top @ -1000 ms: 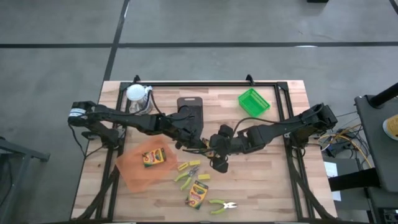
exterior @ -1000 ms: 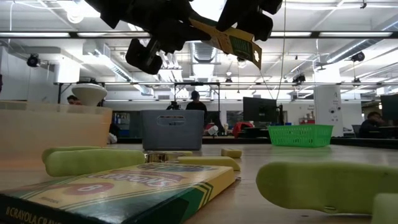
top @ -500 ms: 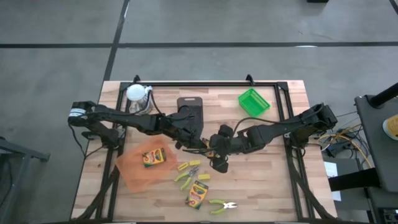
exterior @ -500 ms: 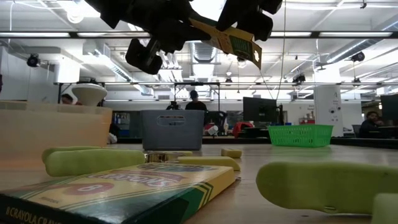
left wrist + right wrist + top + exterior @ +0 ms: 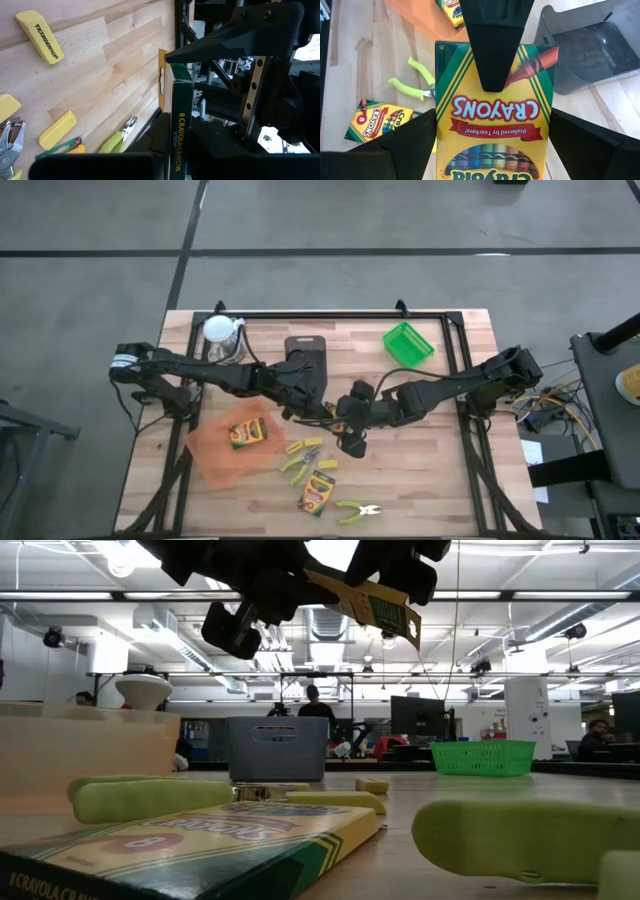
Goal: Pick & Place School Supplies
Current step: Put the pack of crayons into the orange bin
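A yellow-green crayon box [image 5: 368,602] is up in the air between both arms, tilted, above the table's middle; its printed face [image 5: 495,107] fills the right wrist view. My left gripper [image 5: 322,412] and my right gripper [image 5: 346,423] meet at it and both are shut on it. Another crayon box [image 5: 317,492] lies flat on the table, and a third [image 5: 247,432] lies in the orange tray [image 5: 215,455]. Two lime-handled tools [image 5: 300,463] [image 5: 355,510] and yellow erasers [image 5: 298,446] [image 5: 327,470] lie on the wood. My left gripper pinches the crayon box across its two broad faces. One finger [image 5: 492,45] lies on the printed face at the end away from my right gripper; the other is behind the box. The box [image 5: 181,130] is lifted clear. My right gripper takes the box across its width: one finger [image 5: 412,150] is against one narrow side and the other [image 5: 585,145] against the opposite side, at the end [image 5: 495,165] opposite my left gripper's hold. The box is clear of the table.
A black tray [image 5: 308,365] stands just behind the grippers, a green basket [image 5: 408,344] at the far right, and a white-topped metal object [image 5: 222,335] at the far left. A black frame rail [image 5: 330,314] runs along the far edge. People stand in the room beyond.
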